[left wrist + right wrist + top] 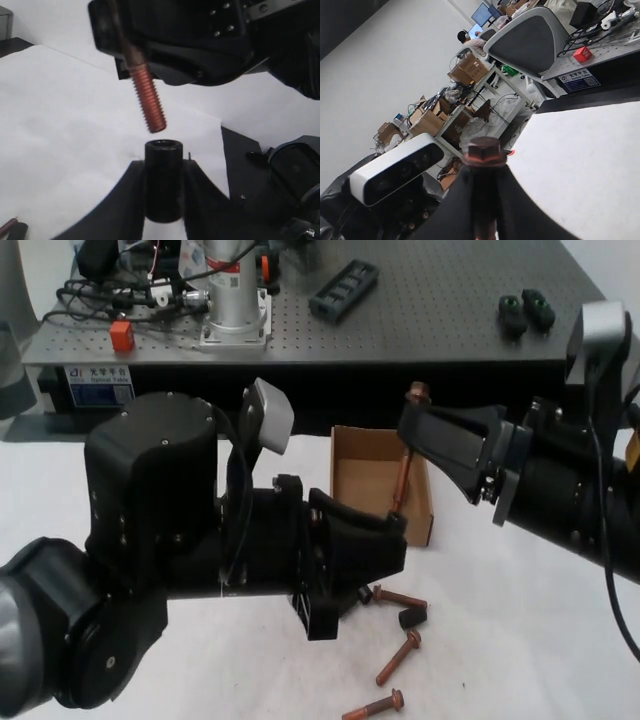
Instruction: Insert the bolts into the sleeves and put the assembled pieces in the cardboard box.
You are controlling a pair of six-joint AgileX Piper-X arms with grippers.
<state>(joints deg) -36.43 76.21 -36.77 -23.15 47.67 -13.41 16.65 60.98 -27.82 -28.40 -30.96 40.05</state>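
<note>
Left wrist view shows our left claw [163, 172] pinching the sleeve [163, 192] upright, right claw [119, 27] pinching the bolt [148, 100] tilted just above its mouth; we fear the tip catching the rim and jamming.

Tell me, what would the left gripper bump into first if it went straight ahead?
Probably the bolt: its tip hangs just past the sleeve the left gripper holds. Depth is unclear.

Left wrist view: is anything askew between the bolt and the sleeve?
Yes. The bolt leans at an angle to the sleeve held in the left hand. Its threaded tip hangs just above the opening, not yet in. Nothing looks damaged.
</note>
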